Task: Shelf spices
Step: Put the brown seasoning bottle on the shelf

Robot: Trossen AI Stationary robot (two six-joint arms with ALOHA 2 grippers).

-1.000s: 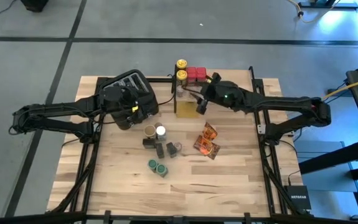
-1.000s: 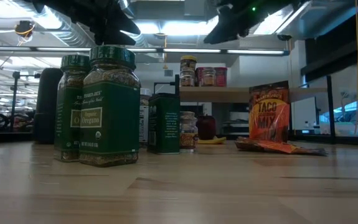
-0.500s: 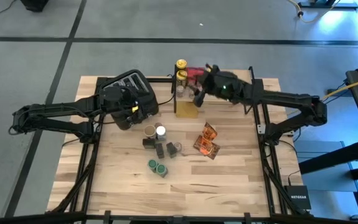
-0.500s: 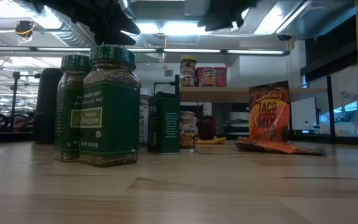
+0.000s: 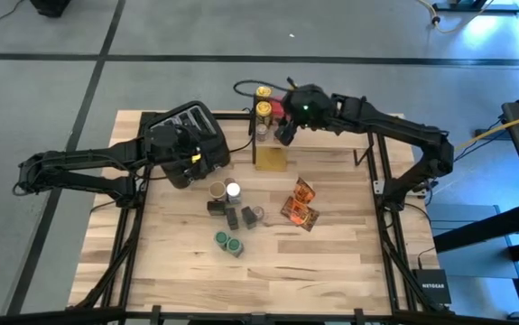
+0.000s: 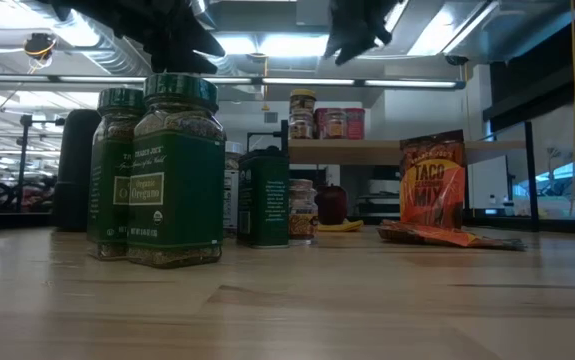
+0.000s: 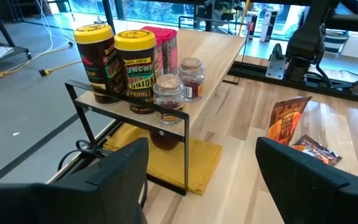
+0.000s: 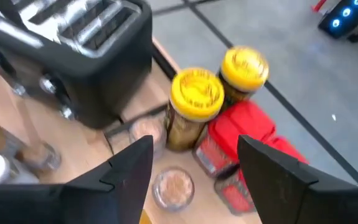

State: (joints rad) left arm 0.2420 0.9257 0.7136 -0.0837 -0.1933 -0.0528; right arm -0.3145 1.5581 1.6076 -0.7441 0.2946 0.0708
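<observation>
Right gripper over the shelf, nothing between its fingers.

From above, the right gripper (image 5: 286, 129) hangs over the shelf (image 5: 271, 158) by the yellow-lidded jars (image 5: 263, 101); the left gripper (image 5: 187, 167) waits beside the toaster (image 5: 189, 122). At table height, green oregano jars (image 6: 175, 172) and a taco mix packet (image 6: 432, 185) remain on the tabletop. The left wrist shows its fingers (image 7: 119, 174) spread, empty, the shelf ahead. The right wrist shows its fingers (image 8: 131, 163) apart above the red-lidded jars (image 8: 244, 127), touching none.
</observation>
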